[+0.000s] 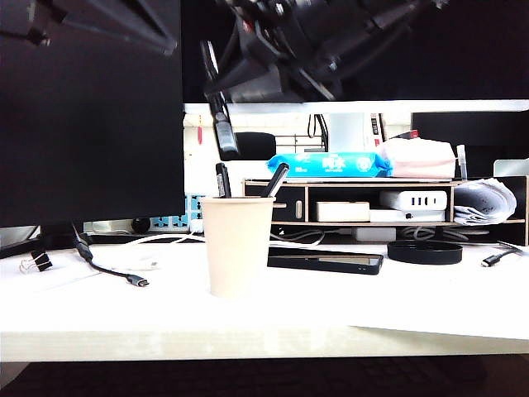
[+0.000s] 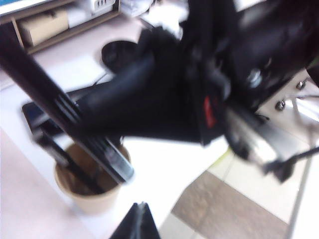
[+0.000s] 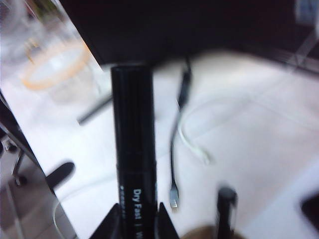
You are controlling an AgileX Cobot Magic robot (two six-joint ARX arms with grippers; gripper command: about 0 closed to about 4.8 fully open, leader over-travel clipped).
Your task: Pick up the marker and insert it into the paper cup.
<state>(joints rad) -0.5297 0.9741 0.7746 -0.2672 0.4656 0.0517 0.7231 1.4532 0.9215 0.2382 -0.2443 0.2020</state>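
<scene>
The cream paper cup [image 1: 236,246] stands on the white table [image 1: 430,306], with two slim dark pens [image 1: 275,179] leaning in it. The thick black marker [image 1: 225,132] hangs tip-down just above the cup's left rim. My right gripper [image 3: 134,221] is shut on the marker [image 3: 133,149], whose white lettering shows between the jaws. In the left wrist view, the marker's lower end [image 2: 114,164] sits over the cup's mouth [image 2: 92,186]. My left gripper [image 2: 141,205] hovers near the cup, shut with nothing between its fingers.
A black phone [image 1: 324,262] lies right of the cup, with a black round dish [image 1: 424,251] beyond it. A USB cable [image 1: 124,275] and a binder clip [image 1: 35,263] lie at left. A wooden shelf [image 1: 372,203] stands behind, and a dark monitor [image 1: 91,107] at back left.
</scene>
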